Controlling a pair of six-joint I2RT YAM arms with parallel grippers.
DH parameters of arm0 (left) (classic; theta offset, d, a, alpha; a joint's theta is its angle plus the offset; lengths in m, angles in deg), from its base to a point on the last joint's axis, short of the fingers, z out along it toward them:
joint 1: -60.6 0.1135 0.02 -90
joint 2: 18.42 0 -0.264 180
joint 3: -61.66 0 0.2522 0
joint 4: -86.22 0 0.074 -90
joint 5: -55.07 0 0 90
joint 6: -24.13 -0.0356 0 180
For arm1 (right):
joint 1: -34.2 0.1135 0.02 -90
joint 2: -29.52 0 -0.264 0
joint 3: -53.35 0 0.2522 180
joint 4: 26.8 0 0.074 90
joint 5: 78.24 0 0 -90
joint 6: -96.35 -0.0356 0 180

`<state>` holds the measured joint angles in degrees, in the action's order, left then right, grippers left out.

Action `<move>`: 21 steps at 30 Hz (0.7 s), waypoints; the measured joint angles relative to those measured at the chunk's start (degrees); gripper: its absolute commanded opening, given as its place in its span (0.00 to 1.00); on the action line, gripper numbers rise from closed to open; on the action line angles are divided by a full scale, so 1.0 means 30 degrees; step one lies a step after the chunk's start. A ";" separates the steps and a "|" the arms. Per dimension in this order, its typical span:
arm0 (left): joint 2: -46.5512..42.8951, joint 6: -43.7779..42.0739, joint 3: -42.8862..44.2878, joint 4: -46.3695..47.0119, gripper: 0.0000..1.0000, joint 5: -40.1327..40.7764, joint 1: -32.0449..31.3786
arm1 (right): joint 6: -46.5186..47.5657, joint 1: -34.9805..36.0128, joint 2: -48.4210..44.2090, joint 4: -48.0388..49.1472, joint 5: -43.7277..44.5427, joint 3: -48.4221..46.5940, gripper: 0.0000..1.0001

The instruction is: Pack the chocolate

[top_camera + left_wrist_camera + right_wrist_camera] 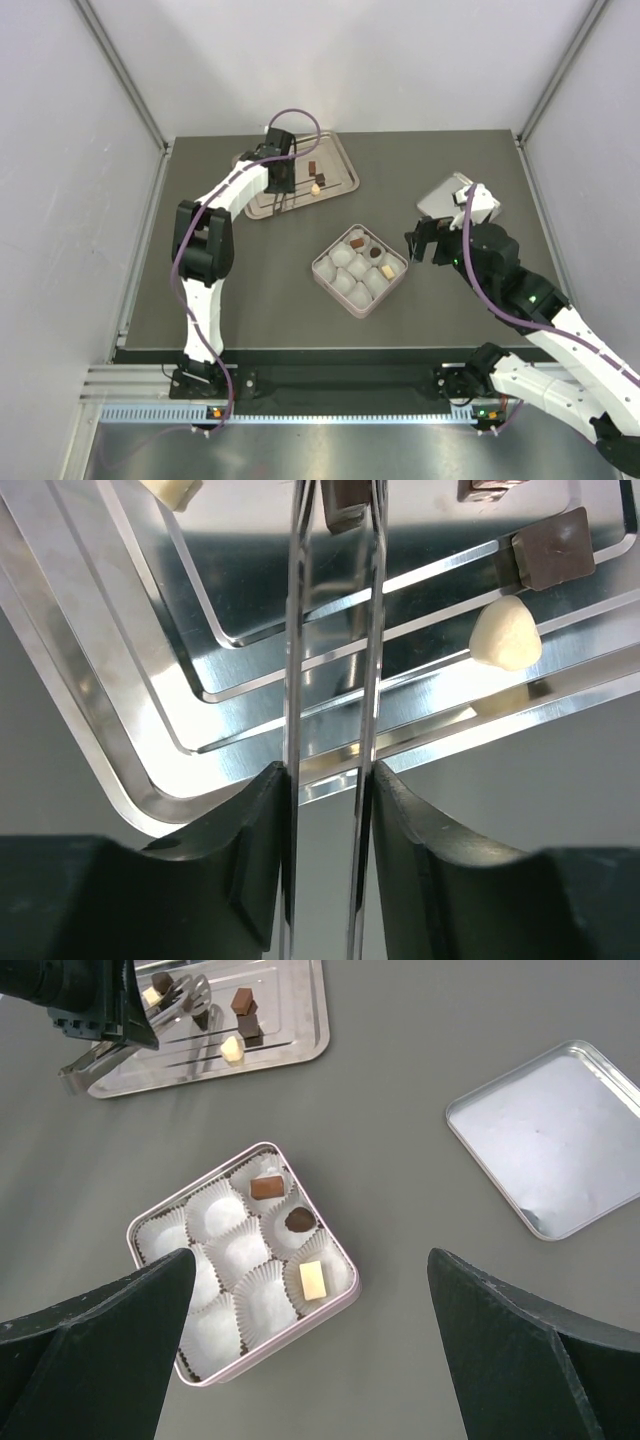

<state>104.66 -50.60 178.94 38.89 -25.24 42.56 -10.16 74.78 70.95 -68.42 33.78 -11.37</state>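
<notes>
Left gripper (328, 775) reaches out over the silver tray (150, 730) at upper left, clamped on thin metal tongs (295, 680). A dark chocolate piece (345, 505) sits between their tips, contact unclear. Right gripper (310, 1255) hangs wide open and empty, just right of the pink box (345, 1295).

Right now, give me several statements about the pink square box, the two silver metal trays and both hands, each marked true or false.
1. The pink square compartmented box holds three chocolate pieces. True.
2. The right hand grips a piece. False: it is open and holds nothing, beside the box.
3. The silver metal tray by the right arm carries loose pieces. False: it is bare; the loose pieces lie on the far-left silver metal tray.
4. The left hand is over the far-left tray. True.
</notes>
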 measured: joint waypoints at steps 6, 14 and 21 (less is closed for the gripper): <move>-0.0262 -0.0066 0.0000 -0.0561 0.34 -0.0386 0.0000 | -0.0022 0.0000 -0.0044 0.0007 -0.0015 0.0000 1.00; -0.3628 -0.0226 -0.0117 -0.1734 0.32 -0.1603 -0.0073 | -0.0080 0.0000 -0.0401 -0.0022 -0.0007 0.0000 1.00; -0.8065 -0.0503 -0.2259 -0.1887 0.31 -0.3293 -0.1224 | -0.0219 0.0000 -0.0452 -0.0160 0.0000 -0.0015 1.00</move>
<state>80.47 -52.11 172.17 33.23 -35.12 38.88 -10.81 74.78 69.59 -68.90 33.78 -11.42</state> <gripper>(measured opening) 0.339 0.996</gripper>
